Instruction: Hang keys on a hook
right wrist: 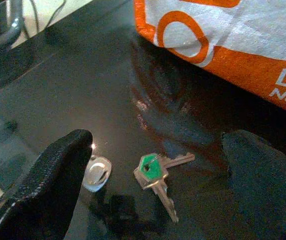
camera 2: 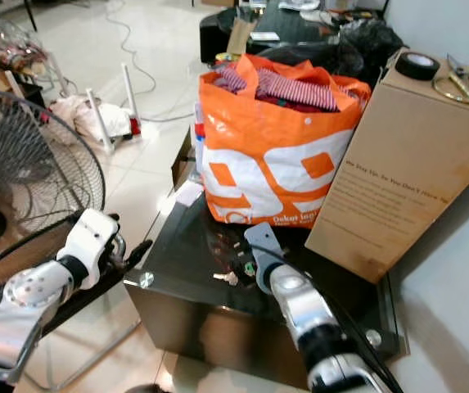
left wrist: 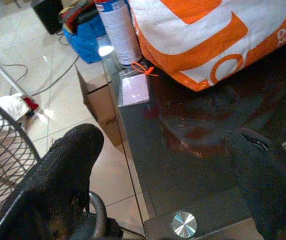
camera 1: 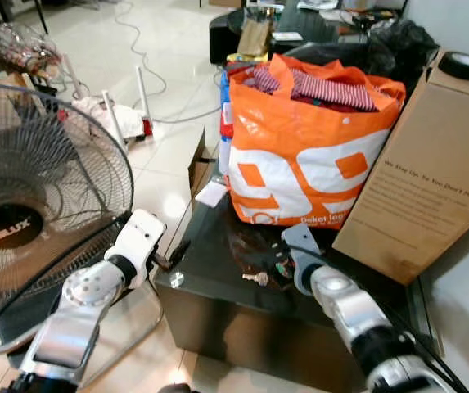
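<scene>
A small bunch of keys [right wrist: 155, 175], one with a green head, lies flat on the black glass table [camera 1: 209, 282] in front of the orange bag. A small silver piece [right wrist: 97, 173] lies beside it. My right gripper [right wrist: 156, 142] hovers just above the keys, open, with one black finger [right wrist: 53, 190] on each side and nothing between them. In the head views the keys [camera 2: 249, 267] lie just ahead of my right wrist. My left gripper [left wrist: 165, 145] is open at the table's left front corner, holding nothing.
An orange-and-white bag [camera 1: 308, 155] full of clothes stands at the back of the table, with a tall cardboard box [camera 1: 422, 172] to its right. A spray can [left wrist: 118, 30] and a white card [camera 1: 211, 194] are at the left edge. A standing fan [camera 1: 29, 188] is close on the left.
</scene>
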You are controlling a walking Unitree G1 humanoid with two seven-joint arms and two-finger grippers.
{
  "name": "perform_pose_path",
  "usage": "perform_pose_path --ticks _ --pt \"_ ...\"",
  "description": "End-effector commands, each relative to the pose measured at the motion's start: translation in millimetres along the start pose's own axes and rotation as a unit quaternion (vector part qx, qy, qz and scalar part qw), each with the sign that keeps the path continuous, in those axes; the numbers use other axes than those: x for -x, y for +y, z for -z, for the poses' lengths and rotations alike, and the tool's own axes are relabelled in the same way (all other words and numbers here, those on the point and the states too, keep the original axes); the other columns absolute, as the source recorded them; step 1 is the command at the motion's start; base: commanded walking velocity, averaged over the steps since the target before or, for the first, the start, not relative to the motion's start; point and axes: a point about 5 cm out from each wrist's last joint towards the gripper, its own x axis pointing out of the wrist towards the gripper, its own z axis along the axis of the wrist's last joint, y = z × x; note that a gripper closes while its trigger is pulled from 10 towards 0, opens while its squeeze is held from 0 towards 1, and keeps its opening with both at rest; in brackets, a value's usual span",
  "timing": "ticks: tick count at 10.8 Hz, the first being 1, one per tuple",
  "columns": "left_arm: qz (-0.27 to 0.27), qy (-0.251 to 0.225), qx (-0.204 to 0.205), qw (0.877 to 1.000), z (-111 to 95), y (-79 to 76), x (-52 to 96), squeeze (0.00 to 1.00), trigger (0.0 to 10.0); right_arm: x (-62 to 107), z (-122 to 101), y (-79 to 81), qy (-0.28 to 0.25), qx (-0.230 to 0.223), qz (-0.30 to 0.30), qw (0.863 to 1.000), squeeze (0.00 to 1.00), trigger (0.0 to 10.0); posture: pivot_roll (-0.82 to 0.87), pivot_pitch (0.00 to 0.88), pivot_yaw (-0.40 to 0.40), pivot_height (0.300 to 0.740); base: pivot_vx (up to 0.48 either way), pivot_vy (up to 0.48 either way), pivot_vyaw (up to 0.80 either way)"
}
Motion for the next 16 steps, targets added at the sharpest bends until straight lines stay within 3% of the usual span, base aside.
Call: perform_pose_path --ticks 1,3,4,9,13,14,16 --pt "0.017 -0.008 -0.008 1.0 -5.5 -1.0 1.4 0.0 10.0 -1.9 1.0 2.4 -0.007 -0.008 -0.003 1.0 0.0 10.0 0.0 0.0 -0.023 0.74 0.0 0.0 0.0" --pt "0.05 0.001 -0.014 0.999 -3.4 -7.0 6.9 0.0 10.0 -4.8 3.7 12.1 -0.003 -0.017 -0.046 0.999 0.0 10.0 0.0 0.0 -0.022 0.74 0.0 0.0 0.0" --pt "0.07 0.012 -0.014 0.997 -0.1 -10.9 11.5 0.0 10.0 -6.3 6.4 20.5 0.0 0.008 -0.081 0.997 0.0 10.0 0.0 0.0 -0.025 0.74 0.0 0.0 0.0" --pt "0.094 0.055 -0.025 0.994 12.4 -16.2 35.2 0.0 10.0 -12.5 12.5 35.7 0.004 0.05 -0.093 0.994 0.0 10.0 0.04 0.0 -0.045 0.74 0.0 0.0 0.0" --pt "0.13 0.057 -0.031 0.989 4.1 -23.9 41.7 0.0 10.0 -12.8 12.7 35.7 -0.018 0.027 -0.076 0.997 0.0 10.0 0.03 0.042 0.01 0.74 0.0 0.0 0.0" --pt "0.137 0.057 -0.031 0.988 2.5 -23.4 42.6 0.0 10.0 -12.6 14.1 36.1 -0.021 -0.006 -0.071 0.997 0.0 10.0 0.03 0.06 0.017 0.74 0.0 0.0 0.0" --pt "0.152 0.066 -0.035 0.986 3.0 -22.9 47.8 0.0 10.0 -12.2 14.7 34.8 -0.028 -0.028 -0.062 0.997 0.0 10.0 0.03 0.105 0.025 0.74 0.0 0.0 0.0"
